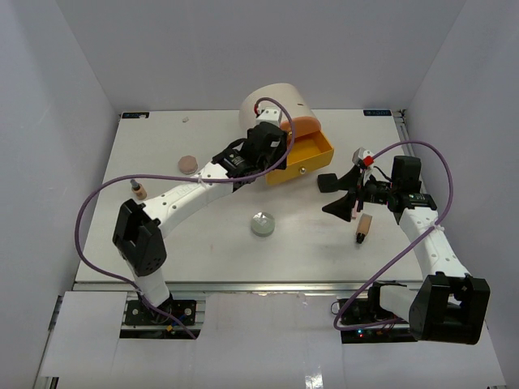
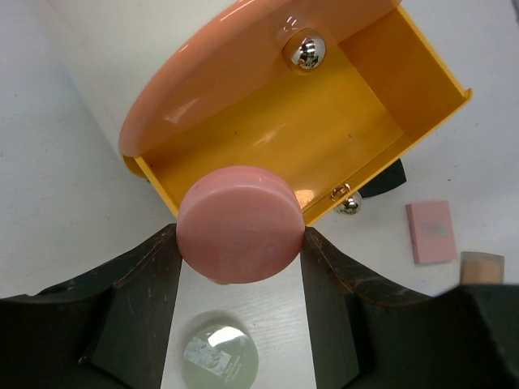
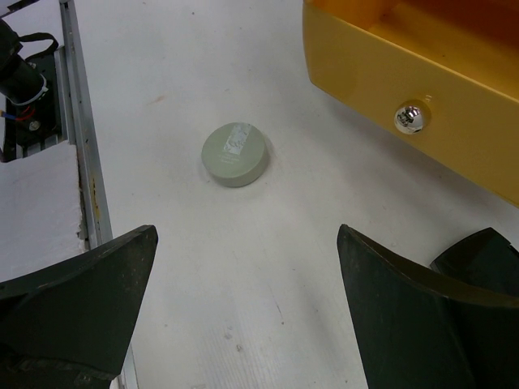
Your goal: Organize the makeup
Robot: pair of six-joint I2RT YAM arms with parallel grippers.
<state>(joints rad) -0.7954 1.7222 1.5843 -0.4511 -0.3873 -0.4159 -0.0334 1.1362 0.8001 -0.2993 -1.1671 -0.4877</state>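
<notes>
Left wrist: pink disc point(image 2: 239, 223) between jaws

Your table point(image 1: 203, 251) carries the drum point(image 1: 292, 96) at its far edge. In front of the drum lies the compact point(image 1: 263, 224). Left of the drum you have a pink disc point(image 1: 188, 164) and a tube point(image 1: 139, 190), and right of it a second tube point(image 1: 363, 228).

Two pink discs point(image 2: 239, 223) point(image 1: 188, 164), two tan tubes point(image 1: 139, 191) point(image 1: 364, 227), one silver-white round compact point(image 1: 263, 224), one pink flat palette point(image 2: 431, 232) and one cream drum point(image 1: 276, 101) were counted.
</notes>
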